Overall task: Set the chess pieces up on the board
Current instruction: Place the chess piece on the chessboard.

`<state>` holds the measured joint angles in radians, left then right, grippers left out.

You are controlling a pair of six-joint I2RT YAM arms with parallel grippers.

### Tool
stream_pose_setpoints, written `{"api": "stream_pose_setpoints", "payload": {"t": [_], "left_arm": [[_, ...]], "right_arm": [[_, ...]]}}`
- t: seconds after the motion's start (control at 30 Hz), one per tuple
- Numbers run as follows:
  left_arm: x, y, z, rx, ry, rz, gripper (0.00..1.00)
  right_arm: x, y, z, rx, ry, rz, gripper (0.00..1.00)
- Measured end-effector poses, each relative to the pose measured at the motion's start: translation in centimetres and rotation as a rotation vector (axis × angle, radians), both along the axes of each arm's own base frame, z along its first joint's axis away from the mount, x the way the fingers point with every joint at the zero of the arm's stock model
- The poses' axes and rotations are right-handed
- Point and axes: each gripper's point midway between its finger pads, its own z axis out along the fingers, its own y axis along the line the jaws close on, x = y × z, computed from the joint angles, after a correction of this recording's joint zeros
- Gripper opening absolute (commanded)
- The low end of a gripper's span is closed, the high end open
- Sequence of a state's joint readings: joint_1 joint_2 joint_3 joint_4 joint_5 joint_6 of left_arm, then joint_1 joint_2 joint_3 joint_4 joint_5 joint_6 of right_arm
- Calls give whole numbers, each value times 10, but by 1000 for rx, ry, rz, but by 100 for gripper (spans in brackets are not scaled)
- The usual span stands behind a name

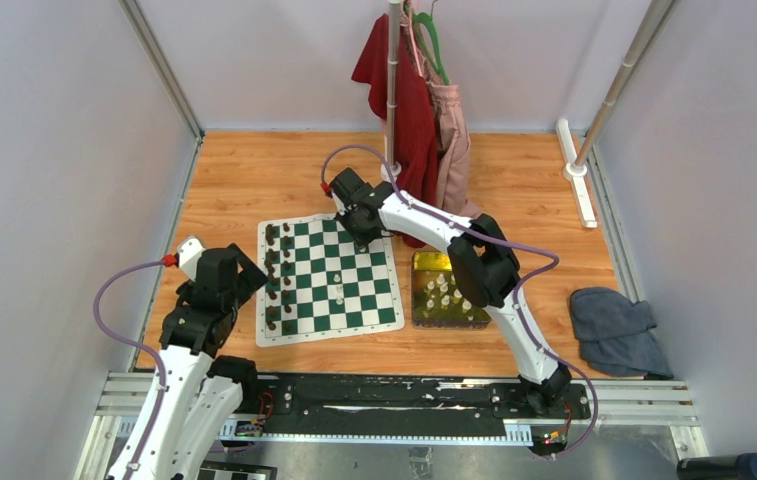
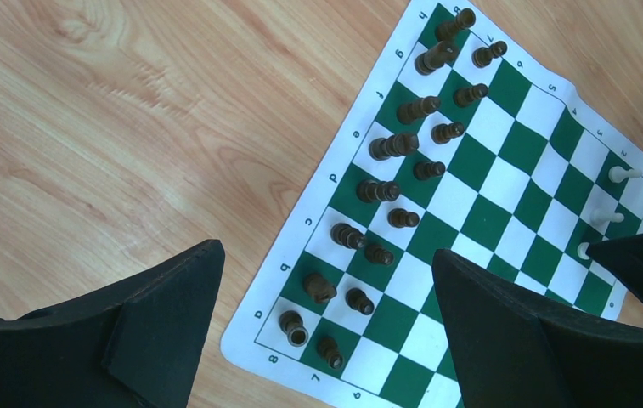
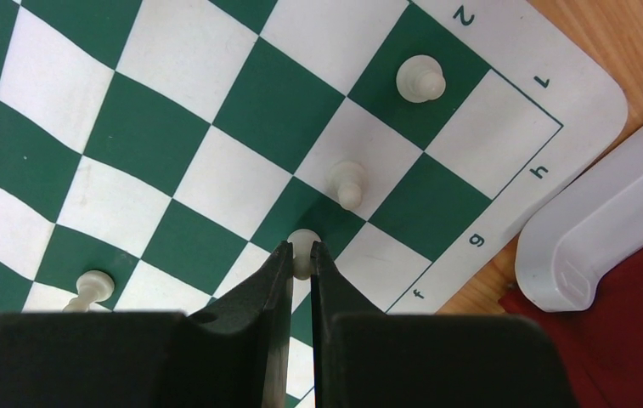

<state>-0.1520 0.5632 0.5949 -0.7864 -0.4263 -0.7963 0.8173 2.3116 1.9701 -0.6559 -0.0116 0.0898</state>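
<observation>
Board: green-and-white mat on wooden bench. Border print is legible at one corner, letters f, g, h and numerals 1, 2. Right gripper: jaws clamped on a cream pawn at the green square of column f, row 2. Two cream pawns stand alongside on g and h. Left gripper: jaws wide apart, empty, over the bench left of the board. Dark pieces line the board's left edge. Tray, at the board's right, holds more cream pieces.

Even, bright overhead light is washing all three views, and shadows are falling soft and short beside each chess piece. Glare is whitening the wooden table in the left wrist view — the dark fingers of the left gripper are blurring up close.
</observation>
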Motion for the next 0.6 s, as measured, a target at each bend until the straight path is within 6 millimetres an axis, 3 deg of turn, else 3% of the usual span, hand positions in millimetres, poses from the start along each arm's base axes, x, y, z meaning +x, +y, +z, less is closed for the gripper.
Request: {"api": "stream_pose_setpoints", "payload": {"t": [0.43,0.53,0.6], "left_arm": [[1,0,-1,0,-1,0,100],[1,0,-1,0,0,0,100],[1,0,-1,0,0,0,100]], "right_arm": [[1,3,0,7,2,3,1],[1,3,0,7,2,3,9],[1,3,0,7,2,3,20]]}}
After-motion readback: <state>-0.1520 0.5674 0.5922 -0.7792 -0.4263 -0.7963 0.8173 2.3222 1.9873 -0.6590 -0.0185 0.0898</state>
